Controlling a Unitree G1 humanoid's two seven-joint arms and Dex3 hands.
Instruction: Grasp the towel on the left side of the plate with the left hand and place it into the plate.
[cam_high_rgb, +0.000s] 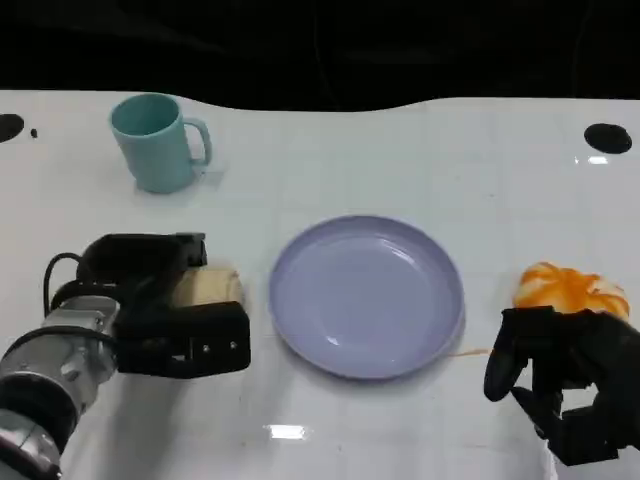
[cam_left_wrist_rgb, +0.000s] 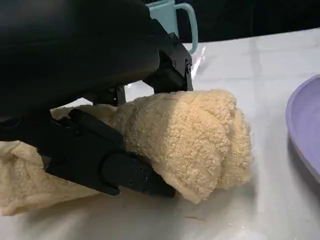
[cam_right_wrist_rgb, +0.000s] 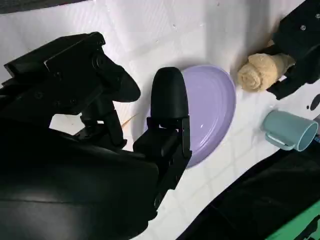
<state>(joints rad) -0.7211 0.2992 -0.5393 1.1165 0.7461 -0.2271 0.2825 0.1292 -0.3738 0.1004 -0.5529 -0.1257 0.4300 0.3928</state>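
A rolled beige towel (cam_high_rgb: 207, 287) lies on the white table just left of the lilac plate (cam_high_rgb: 366, 296). My left hand (cam_high_rgb: 160, 310) wraps around it, black fingers (cam_left_wrist_rgb: 107, 162) pressing the roll from both sides, and the towel (cam_left_wrist_rgb: 195, 140) still touches the tabletop. From the right wrist view the towel (cam_right_wrist_rgb: 260, 70) sits between the left hand's fingers (cam_right_wrist_rgb: 300, 45), beside the plate (cam_right_wrist_rgb: 215, 107). My right hand (cam_high_rgb: 565, 385) hovers right of the plate, fingers apart, holding nothing.
A teal mug (cam_high_rgb: 157, 141) stands at the back left, its handle toward the plate. An orange and white object (cam_high_rgb: 570, 288) lies right of the plate, just beyond my right hand. The plate holds nothing.
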